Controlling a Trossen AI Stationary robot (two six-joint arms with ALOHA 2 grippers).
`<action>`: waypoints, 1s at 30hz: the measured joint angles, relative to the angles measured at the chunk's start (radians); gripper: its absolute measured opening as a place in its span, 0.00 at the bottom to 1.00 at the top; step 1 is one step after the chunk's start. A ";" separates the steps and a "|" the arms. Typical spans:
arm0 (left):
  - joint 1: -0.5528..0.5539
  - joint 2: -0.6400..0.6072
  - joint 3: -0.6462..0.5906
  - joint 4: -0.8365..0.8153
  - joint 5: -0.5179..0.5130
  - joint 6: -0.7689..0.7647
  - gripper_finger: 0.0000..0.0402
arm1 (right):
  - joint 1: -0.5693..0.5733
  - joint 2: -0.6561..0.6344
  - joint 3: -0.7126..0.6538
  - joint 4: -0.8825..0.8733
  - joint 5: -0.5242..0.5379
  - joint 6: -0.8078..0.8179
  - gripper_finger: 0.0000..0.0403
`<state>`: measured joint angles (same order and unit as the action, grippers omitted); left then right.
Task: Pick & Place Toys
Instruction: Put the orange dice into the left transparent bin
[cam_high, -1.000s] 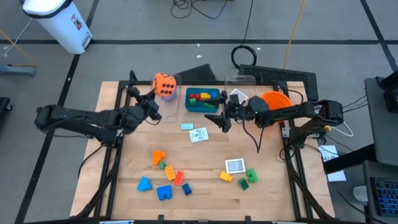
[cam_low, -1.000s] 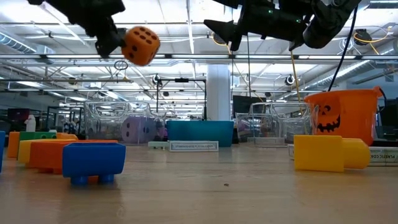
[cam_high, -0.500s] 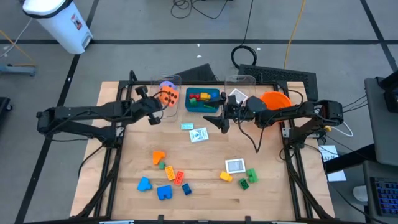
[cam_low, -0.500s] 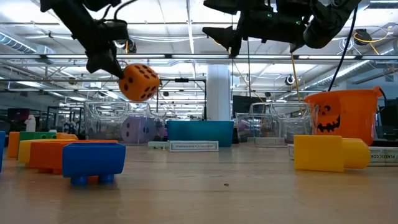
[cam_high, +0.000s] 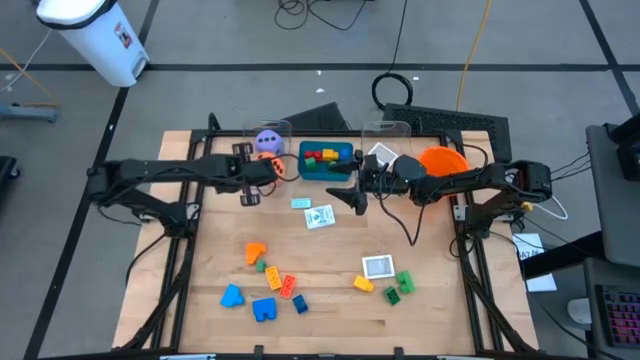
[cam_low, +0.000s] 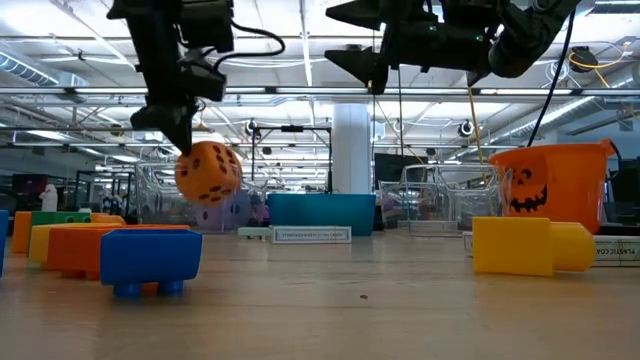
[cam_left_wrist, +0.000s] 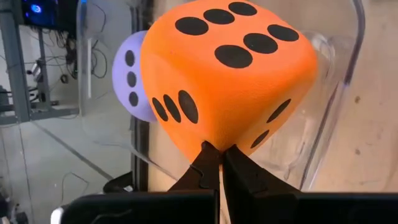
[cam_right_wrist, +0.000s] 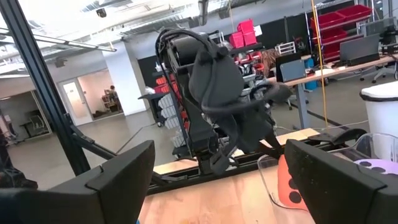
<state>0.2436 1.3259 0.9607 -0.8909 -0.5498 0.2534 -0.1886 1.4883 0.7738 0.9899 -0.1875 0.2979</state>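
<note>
One orange die (cam_left_wrist: 227, 74) at bin rim (cam_left_wrist: 339, 93).

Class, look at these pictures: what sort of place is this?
Probably a robotics lab in an open industrial hall: a wooden table strewn with toys, exposed ceiling trusses, and shelving with red bins.

high view looks straight down on your whole wooden table (cam_high: 330, 310). low view sits at tabletop height, facing level across into the room. left wrist view is pressed close to the orange dotted foam die (cam_left_wrist: 227, 74), which the low view (cam_low: 208, 172) shares. right wrist view faces across the table toward the other arm.
</note>
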 joint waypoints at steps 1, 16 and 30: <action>0.000 0.012 0.003 -0.001 0.000 0.002 0.00 | 0.000 0.000 0.000 0.000 0.000 -0.002 0.86; 0.069 0.123 0.016 -0.005 0.000 0.062 0.00 | 0.000 0.000 0.000 -0.001 0.000 -0.004 0.86; 0.071 0.119 0.016 -0.005 0.047 0.090 0.24 | 0.000 0.000 0.000 -0.008 0.000 -0.014 0.86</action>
<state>0.3148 1.4447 0.9764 -0.8957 -0.5029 0.3430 -0.1883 1.4883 0.7739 0.9817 -0.1879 0.2835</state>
